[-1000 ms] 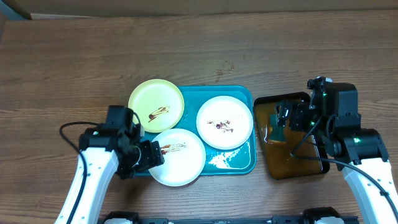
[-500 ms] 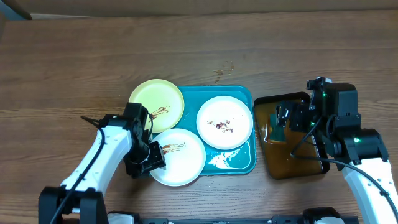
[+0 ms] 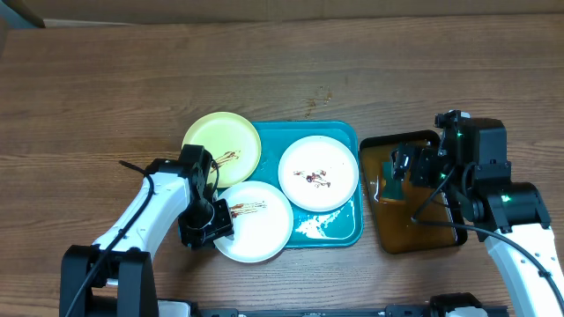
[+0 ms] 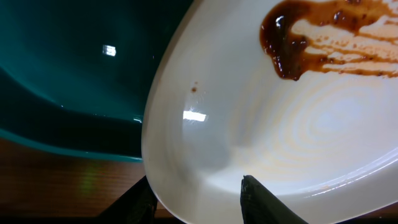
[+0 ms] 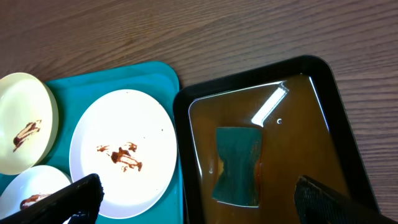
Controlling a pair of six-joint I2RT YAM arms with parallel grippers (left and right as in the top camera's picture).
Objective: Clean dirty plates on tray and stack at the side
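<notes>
As laid out on the wooden table [image 3: 106, 79]:

Teal tray [image 3: 273, 136]: carries one white plate [image 3: 318, 173] flat at its right; bears front white plate [image 3: 256, 222] overhanging the near-left rim; bears yellow-green plate [image 3: 220, 143] overhanging the far-left corner. All three smeared brown.

Left gripper [image 4: 196, 199]: straddles front white plate's rim, one finger [image 4: 264, 202] over the inner face, the other outside; cannot tell whether pinching.

Right gripper [image 3: 407, 164]: hangs spread wide over black tray [image 5: 181, 162], just right of teal tray.

Sponge [image 5: 237, 165]: lies in brown liquid there.

left pincer [image 4: 198, 200] straddles the rim of the smeared white plate [image 4: 292, 118].
</notes>
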